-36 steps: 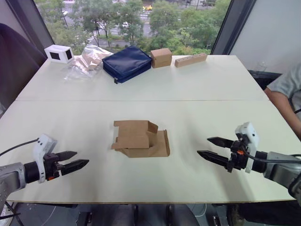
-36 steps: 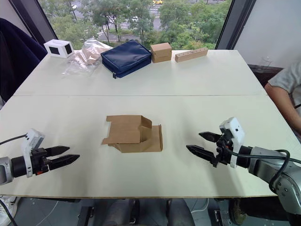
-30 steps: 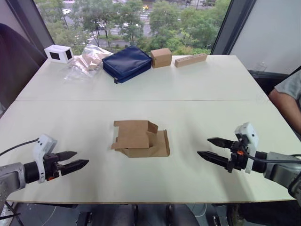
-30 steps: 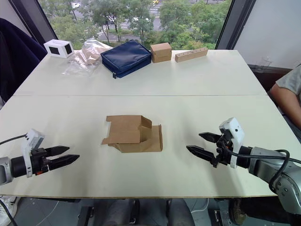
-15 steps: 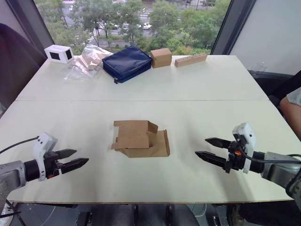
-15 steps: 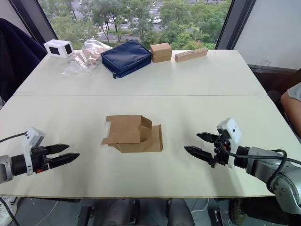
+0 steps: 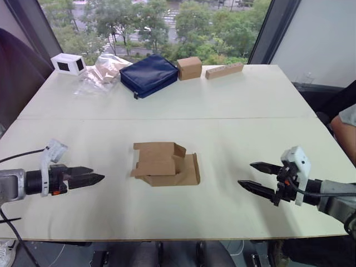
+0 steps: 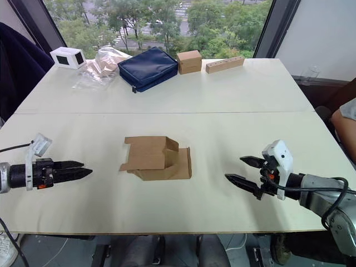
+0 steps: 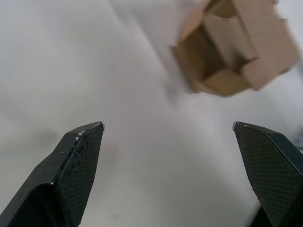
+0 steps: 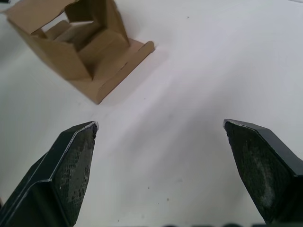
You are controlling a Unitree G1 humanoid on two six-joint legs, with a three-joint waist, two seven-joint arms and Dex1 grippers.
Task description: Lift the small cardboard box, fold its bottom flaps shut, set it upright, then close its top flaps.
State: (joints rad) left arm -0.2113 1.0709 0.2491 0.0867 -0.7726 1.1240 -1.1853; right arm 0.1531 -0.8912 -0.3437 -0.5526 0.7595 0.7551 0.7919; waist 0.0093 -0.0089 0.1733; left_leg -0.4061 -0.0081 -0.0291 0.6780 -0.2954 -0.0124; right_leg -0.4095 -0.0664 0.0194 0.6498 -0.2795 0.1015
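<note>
The small cardboard box (image 7: 165, 164) lies on its side in the middle of the near table half, plain brown and partly flattened. Flaps (image 7: 192, 169) at its right end lie splayed on the table, and another flap (image 7: 151, 168) sticks out at the left. I cannot tell which are the bottom flaps and which the top flaps. My left gripper (image 7: 95, 174) hovers open to the box's left, pointing at it, well apart. My right gripper (image 7: 245, 173) hovers open to the box's right, also apart. Each wrist view shows the box (image 9: 236, 42) (image 10: 80, 42) beyond the spread fingertips.
Along the far table edge stand a white device (image 7: 68, 64), a clear plastic bag (image 7: 103, 72), a navy pouch (image 7: 149, 74), a squarer tan box (image 7: 190, 68) and a long tan block (image 7: 225, 70). A person's arm (image 7: 346, 125) shows at the right edge.
My left gripper has risen a little. The right gripper has drawn slightly back to the right. The person's arm has pulled away toward the right edge.
</note>
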